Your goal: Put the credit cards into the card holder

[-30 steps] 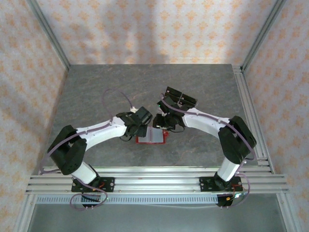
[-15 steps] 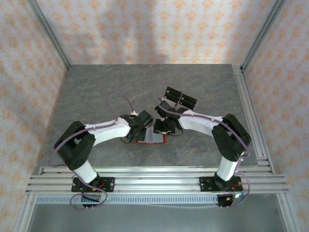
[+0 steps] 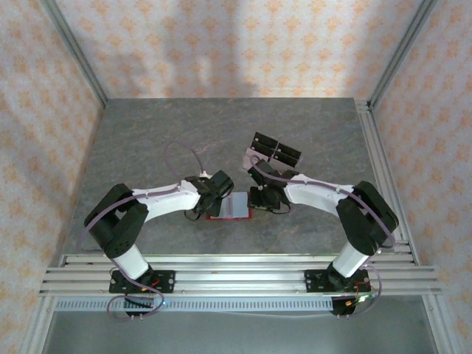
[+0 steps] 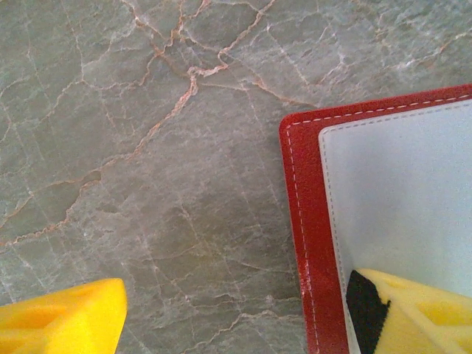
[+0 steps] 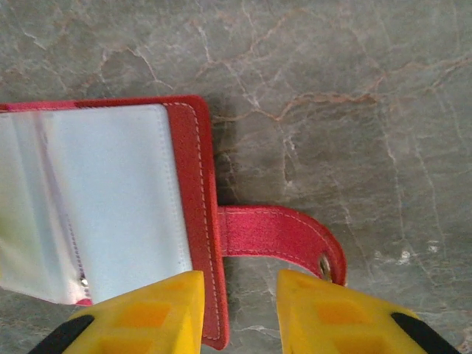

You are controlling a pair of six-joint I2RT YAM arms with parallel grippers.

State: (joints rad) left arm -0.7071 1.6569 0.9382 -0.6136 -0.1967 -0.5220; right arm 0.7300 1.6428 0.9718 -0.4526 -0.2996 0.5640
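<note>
The small red folding card holder with its pale grey lining (image 3: 231, 206) lay open near the middle of the grey veined stone-look tabletop (image 3: 147, 147). The credit cards, thin flat rectangles with black parts (image 3: 276, 150), sat untouched at about 1 o'clock from it, well apart. Over the last second both arms had come down. The left gripper (image 3: 212, 195) had swung forward to the holder's 9 o'clock edge. The right gripper (image 3: 264, 199) had dropped from the 1 o'clock side to the 3 o'clock edge. In the left wrist view the yellow jaws stood wide apart, one finger (image 4: 413, 313) over the pale lining at 5 o'clock in the frame, the other (image 4: 63, 324) over bare table at 7 o'clock. In the right wrist view the jaws stood only a narrow gap apart, astride the red stitched border beside the curved red snap tab (image 5: 276, 236). They did not visibly pinch anything (whether a pad was pressing the cover down could not be told). More lining showed than a second before. I took this to mean the arms were spreading and pinning the holder flat, with no card fetched yet, so loading had not begun.
</note>
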